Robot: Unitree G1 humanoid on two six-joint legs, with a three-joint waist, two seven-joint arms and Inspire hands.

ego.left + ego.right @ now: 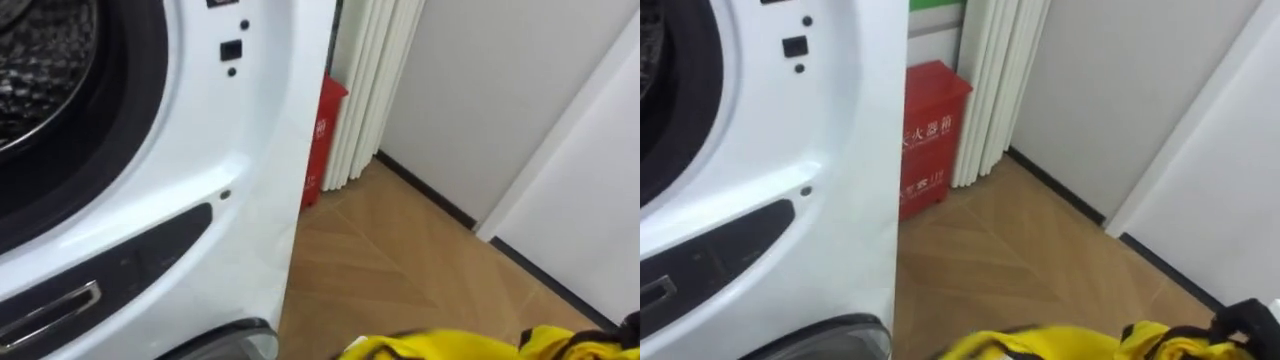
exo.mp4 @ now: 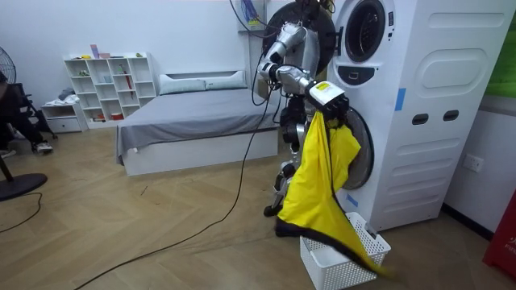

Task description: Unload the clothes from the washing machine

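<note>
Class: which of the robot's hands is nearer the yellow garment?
Right. The right hand grips the yellow garment at its top; the left hand's place cannot be told.

The washing machine (image 1: pixel 200 130) has a smooth, glossy white shell, and the drum (image 1: pixel 40 70) inside is shiny perforated metal. The floor (image 1: pixel 400 260) is matt wood. The yellow cloth (image 2: pixel 318 185) looks thin and slick, the basket (image 2: pixel 343 262) is white plastic, and the red box (image 1: pixel 930 140) is kinda glossy.
</note>
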